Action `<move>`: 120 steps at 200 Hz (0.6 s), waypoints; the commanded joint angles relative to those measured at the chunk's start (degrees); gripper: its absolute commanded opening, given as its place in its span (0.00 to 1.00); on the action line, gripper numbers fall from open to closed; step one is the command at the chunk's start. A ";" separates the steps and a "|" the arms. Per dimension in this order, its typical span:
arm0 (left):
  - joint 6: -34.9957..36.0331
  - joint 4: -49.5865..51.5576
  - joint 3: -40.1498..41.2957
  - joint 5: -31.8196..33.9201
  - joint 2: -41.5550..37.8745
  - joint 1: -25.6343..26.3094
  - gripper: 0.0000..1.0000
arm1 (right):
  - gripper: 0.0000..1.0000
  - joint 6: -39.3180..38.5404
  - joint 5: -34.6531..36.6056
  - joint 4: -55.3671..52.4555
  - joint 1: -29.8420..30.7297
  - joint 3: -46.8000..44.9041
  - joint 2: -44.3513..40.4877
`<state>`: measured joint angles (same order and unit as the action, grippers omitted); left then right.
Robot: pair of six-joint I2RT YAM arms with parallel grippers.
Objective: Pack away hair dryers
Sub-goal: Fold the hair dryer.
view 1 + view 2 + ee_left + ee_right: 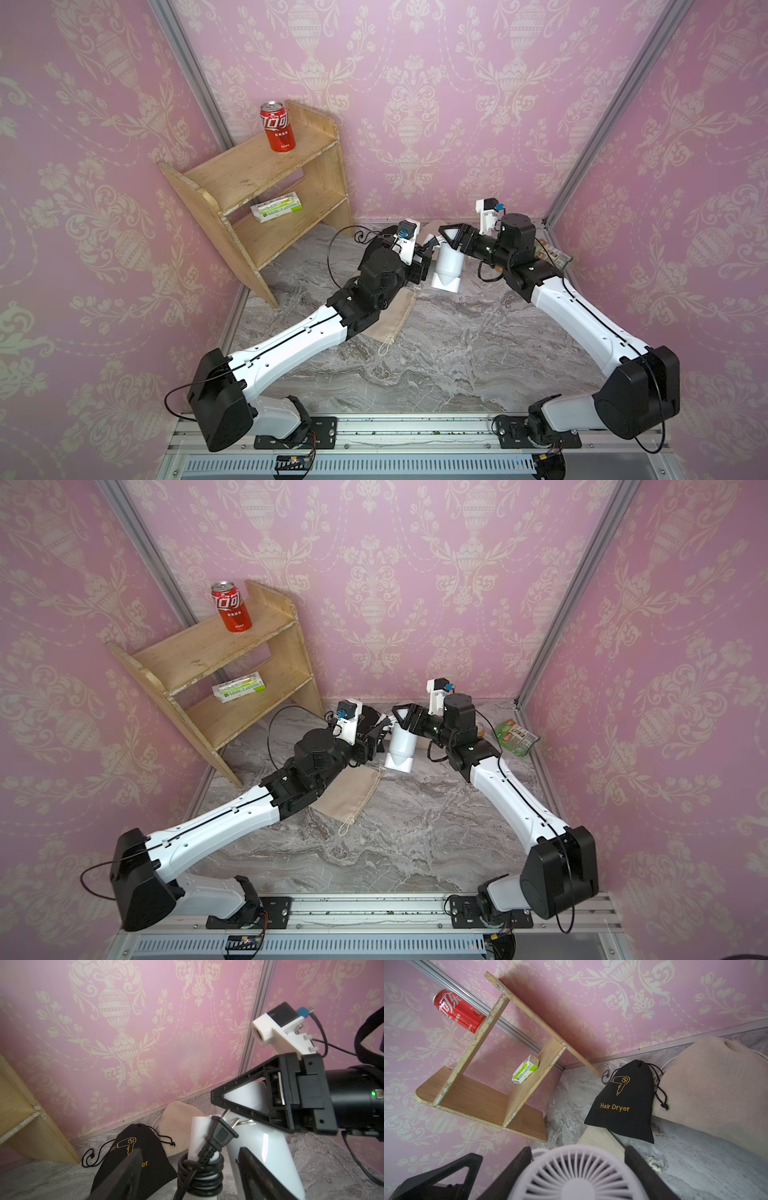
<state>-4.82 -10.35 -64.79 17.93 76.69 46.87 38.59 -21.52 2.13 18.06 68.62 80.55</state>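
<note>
Hemming the grey marble-patterned table [415, 374] on three sides are pink damask-papered walls [415, 124], and an aluminium rail [395, 428] closes the fourth. One pale wooden two-tier shelf [208, 216] stands in the back left corner. From the shelf's foot toward the rail the marble lies bare and wide. Level with the shelf's lower tier, along the back wall, it is crowded.

One white plastic hair dryer [449, 266] shows, just right of the shelf's foot. Its barrel is the long axis and stands steep, with the round intake grille up and the flat nozzle down toward the marble. Whether the nozzle touches the marble cannot be told.

The right pincer [577, 1153] clamps the barrel's rear, a finger on each side of the grille. The left pincer [190, 1149] stands open, with gaps on both sides of the folded handle and hold of nothing. One black cord [199, 1176] coils round that handle.

Behind the dryer, toward the back wall, lie one black drawstring pouch [623, 1105] and one plump beige cloth pouch [716, 1095]. A second, flat beige pouch [349, 796] lies under the left arm. One red drink can [277, 126] tops the shelf, and one green-and-white box [276, 206] sits on the tier below. One green packet [517, 737] lies far from the shelf, by the right wall.
</note>
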 commanded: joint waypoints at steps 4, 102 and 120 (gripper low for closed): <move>-4.40 5.81 1.28 2.28 -3.13 -2.98 0.76 | 0.39 -2.30 0.31 1.23 0.37 0.93 -3.15; -12.71 26.92 -6.67 -18.09 2.99 -14.61 0.76 | 0.39 -6.24 -1.88 -1.51 0.65 0.87 -4.90; -12.59 27.49 -7.03 -21.34 4.11 -14.53 0.76 | 0.39 -6.34 -2.28 -1.57 0.72 1.25 -4.53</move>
<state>-16.45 12.69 -69.56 4.91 79.46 32.42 32.97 -21.96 -1.21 18.22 68.62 77.62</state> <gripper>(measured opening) 0.760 0.696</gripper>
